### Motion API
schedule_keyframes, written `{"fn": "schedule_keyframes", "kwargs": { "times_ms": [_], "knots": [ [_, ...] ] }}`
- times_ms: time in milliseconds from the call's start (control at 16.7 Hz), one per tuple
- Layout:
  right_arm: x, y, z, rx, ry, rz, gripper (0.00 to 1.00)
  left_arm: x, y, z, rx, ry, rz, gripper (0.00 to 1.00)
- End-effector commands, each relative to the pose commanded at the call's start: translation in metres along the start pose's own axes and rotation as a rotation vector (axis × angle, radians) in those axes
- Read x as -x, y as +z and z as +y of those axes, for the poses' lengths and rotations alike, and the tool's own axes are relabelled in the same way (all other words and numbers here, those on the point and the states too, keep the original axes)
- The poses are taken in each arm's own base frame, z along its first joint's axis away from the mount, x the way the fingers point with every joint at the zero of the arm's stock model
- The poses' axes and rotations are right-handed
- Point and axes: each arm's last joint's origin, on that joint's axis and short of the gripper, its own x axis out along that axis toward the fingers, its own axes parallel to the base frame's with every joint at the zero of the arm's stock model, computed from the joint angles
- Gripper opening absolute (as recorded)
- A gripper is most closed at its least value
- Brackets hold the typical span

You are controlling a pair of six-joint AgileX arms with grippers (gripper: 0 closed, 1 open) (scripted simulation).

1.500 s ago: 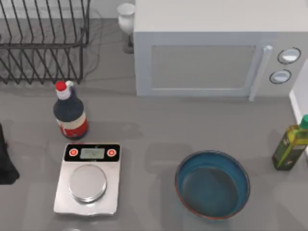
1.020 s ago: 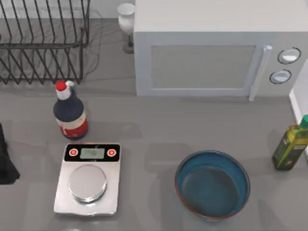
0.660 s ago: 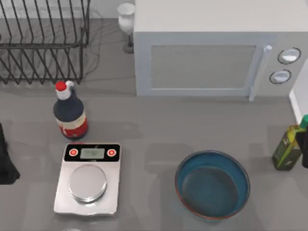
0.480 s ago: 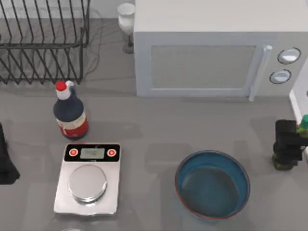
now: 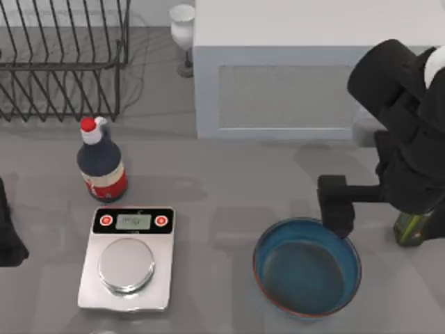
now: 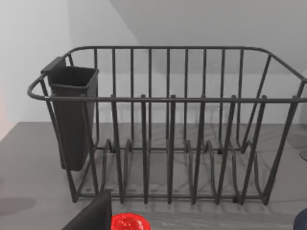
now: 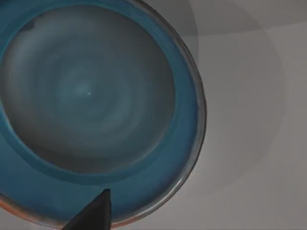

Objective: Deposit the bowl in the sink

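Within the last 0.5 s my right arm has swung in from the table's 3 o'clock edge, across the microwave (image 5: pixel 278 83) front and the olive oil bottle (image 5: pixel 411 228), and the right gripper (image 5: pixel 337 221) now hangs over the bowl (image 5: pixel 306 267) at its 1 o'clock rim; whether it is open or closed I cannot tell. The bowl has not moved and sits upright on the counter at about 5 o'clock, so I judge the reach nearly done, with the grasp and the carry to the sink ahead. My left arm (image 5: pixel 7 233) stays parked at 9 o'clock, its grip state also unclear.
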Motion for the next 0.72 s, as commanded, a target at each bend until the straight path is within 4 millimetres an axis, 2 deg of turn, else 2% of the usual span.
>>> {"fn": "schedule_keyframes", "kwargs": {
  "times_ms": [180,480,600,720],
  "knots": [
    [-0.002,0.005,0.01,0.0,-0.021,0.032,1.0,0.0,0.0,0.0,0.0,0.0,0.0,1.0],
    [-0.003,0.005,0.009,-0.003,-0.02,0.03,1.0,0.0,0.0,0.0,0.0,0.0,0.0,1.0],
    [-0.013,0.005,0.009,-0.001,-0.024,0.035,1.0,0.0,0.0,0.0,0.0,0.0,0.0,1.0],
    [-0.033,0.006,0.01,0.001,-0.023,0.034,1.0,0.0,0.0,0.0,0.0,0.0,0.0,1.0]
  ]
}}
